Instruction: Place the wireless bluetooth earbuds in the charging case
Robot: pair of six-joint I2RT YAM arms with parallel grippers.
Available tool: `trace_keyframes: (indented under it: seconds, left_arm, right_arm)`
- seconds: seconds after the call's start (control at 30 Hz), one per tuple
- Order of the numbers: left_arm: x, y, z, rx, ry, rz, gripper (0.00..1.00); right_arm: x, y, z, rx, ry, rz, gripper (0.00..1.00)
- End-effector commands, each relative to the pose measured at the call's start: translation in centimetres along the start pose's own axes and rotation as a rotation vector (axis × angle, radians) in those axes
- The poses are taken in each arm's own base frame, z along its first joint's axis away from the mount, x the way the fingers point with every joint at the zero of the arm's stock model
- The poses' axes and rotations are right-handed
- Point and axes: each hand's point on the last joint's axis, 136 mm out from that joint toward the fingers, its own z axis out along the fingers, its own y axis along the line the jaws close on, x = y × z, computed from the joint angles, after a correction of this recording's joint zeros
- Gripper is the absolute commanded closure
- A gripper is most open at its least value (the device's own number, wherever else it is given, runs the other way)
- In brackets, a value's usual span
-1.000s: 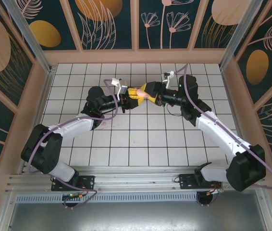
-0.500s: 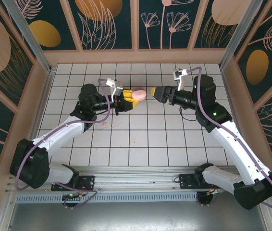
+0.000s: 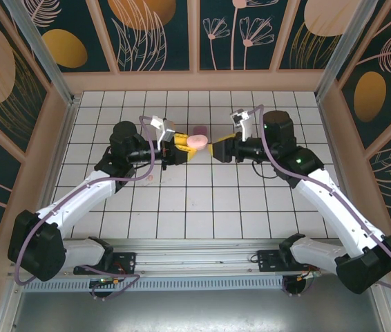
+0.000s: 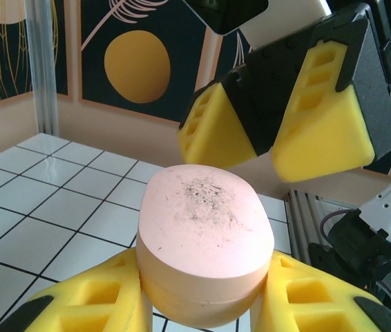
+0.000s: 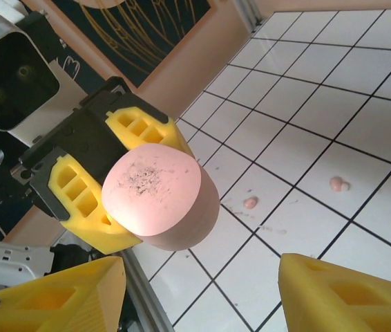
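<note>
Left gripper [image 3: 190,144] is clamped on the case [image 3: 197,140], arm extended. Right gripper [image 3: 216,149] faces the case, just beside it, jaws apart, holding nothing.

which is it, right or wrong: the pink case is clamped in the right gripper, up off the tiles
Wrong in one respect: the pink case is clamped in the left gripper, not the right, up off the tiles. The left wrist view shows it between that arm's own yellow fingers. The right gripper stands open, facing it.
</note>
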Motion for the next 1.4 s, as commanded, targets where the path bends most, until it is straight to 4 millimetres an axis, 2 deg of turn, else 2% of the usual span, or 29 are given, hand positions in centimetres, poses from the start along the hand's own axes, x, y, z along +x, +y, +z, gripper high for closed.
trace_keyframes:
  seconds: [0.0, 0.23, 0.67, 0.83, 1.03, 1.23, 1.37]
  left_arm:
    - [0.0, -0.4, -0.1, 0.033, -0.002, -0.008, 0.76]
    - [0.0, -0.5, 0.1, 0.052, 0.002, -0.021, 0.76]
    - [0.0, -0.9, 0.1, 0.081, -0.002, -0.031, 0.77]
    - [-0.3, -1.3, 0.0, 0.096, -0.014, -0.036, 0.77]
    - [-0.3, -1.7, -0.2, 0.107, -0.016, -0.043, 0.77]
    - [-0.5, -2.1, -0.4, 0.119, -0.036, -0.060, 0.77]
    - [-0.1, -2.3, -0.4, 0.126, -0.027, -0.072, 0.78]
  right_arm:
    - [-0.6, 2.3, 0.3, -0.095, 0.002, -0.066, 0.39]
    - [0.1, 2.6, 1.5, -0.093, 0.069, -0.084, 0.36]
    - [-1.2, 0.7, 2.5, 0.000, 0.070, -0.099, 0.36]
    - [-2.4, 0.3, 2.8, 0.030, 0.049, -0.099, 0.37]
    - [-4.3, -0.8, 2.1, 0.106, -0.030, -0.087, 0.37]
    - [-5.6, -2.0, 0.1, 0.145, -0.092, -0.059, 0.37]
    - [-4.0, 1.0, -0.3, -0.011, -0.055, -0.146, 0.35]
